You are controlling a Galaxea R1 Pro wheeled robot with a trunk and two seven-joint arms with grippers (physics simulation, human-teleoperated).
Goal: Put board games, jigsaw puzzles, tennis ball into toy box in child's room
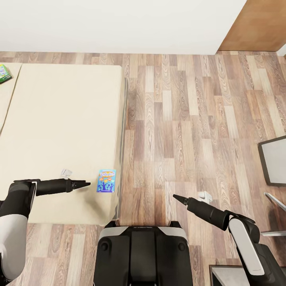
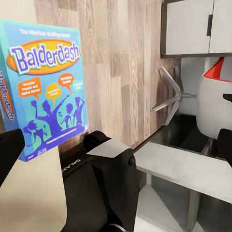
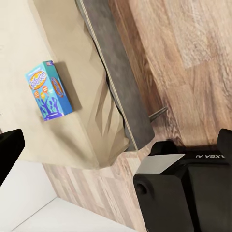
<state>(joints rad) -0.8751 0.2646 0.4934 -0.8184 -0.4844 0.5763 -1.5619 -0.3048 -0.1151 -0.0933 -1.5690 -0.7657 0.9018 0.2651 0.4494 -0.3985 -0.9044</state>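
Here the robot stands at the foot corner of the bed [image 1: 59, 131], whose cream mattress fills the head view from nine to seven o'clock. A blue Balderdash board game [image 1: 106, 180] lies flat on the mattress near the bed's right edge, at about seven o'clock of the picture's centre. The left hand [image 1: 85, 184] hovers over the mattress just beside the box, apart from it and pointing at it from the nine o'clock side; its fingers are spread wide open and hold nothing. A second, green-and-yellow board game [image 1: 4, 73] lies at the far left edge, around ten o'clock. The right hand [image 1: 176, 198] hangs over the wood-plank floor [image 1: 186, 119] at five o'clock, also wide open and empty. In the left wrist view the Balderdash lid [image 2: 46, 82] looms close.
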